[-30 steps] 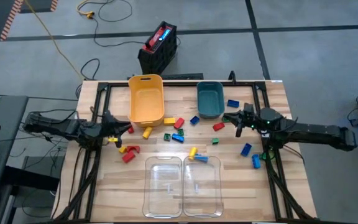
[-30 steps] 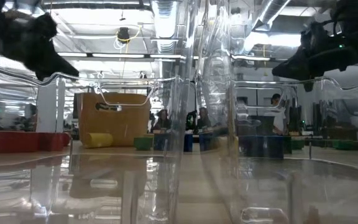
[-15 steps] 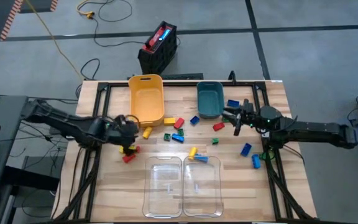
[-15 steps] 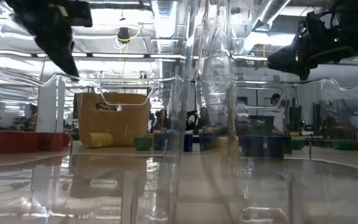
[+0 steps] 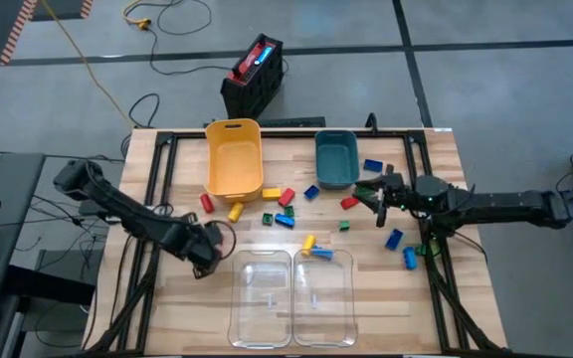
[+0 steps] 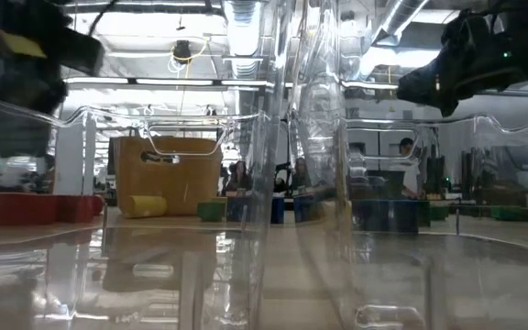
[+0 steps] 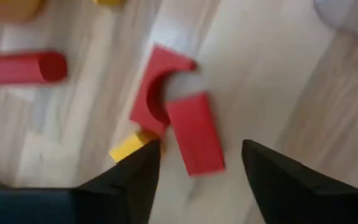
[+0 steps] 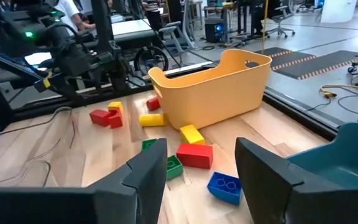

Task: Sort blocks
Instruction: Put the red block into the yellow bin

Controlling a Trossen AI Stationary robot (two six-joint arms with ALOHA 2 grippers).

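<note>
The left pincer (image 7: 194, 165) hangs low over a small bunch of blocks on the left side of the bench (image 5: 436, 308), just beside the clear bins (image 5: 291, 296). Its two dark fingers are spread apart and hold nothing. Right between them lies a flat red block (image 7: 194, 132). This block is longer than it is wide, and its long side runs away from the pincer, a bit slanted. So the fingers stand on either side of its short width, which looks like a good way to pinch it. I think the pincer only needs to go straight down and close.

A red arch block (image 7: 159, 87) touches the far end of the flat one. A small yellow block (image 7: 131, 145) pokes out right next to one finger, so that finger might bump it. A red round block (image 7: 22, 67) lies farther off, on its side.

The right pincer (image 8: 197, 158) is over by the teal bin (image 5: 336, 159) on the right side of the bench. Its fingers are apart too, with nothing in them. In front of it lie a red block (image 8: 194, 155), a blue block (image 8: 224, 186), a green block (image 8: 169, 167) and a yellow one (image 8: 191, 133), near the yellow bin (image 8: 213, 84). The left arm is much nearer to the red bunch, so that job is for the left arm. Most blocks are not in any bin yet
</note>
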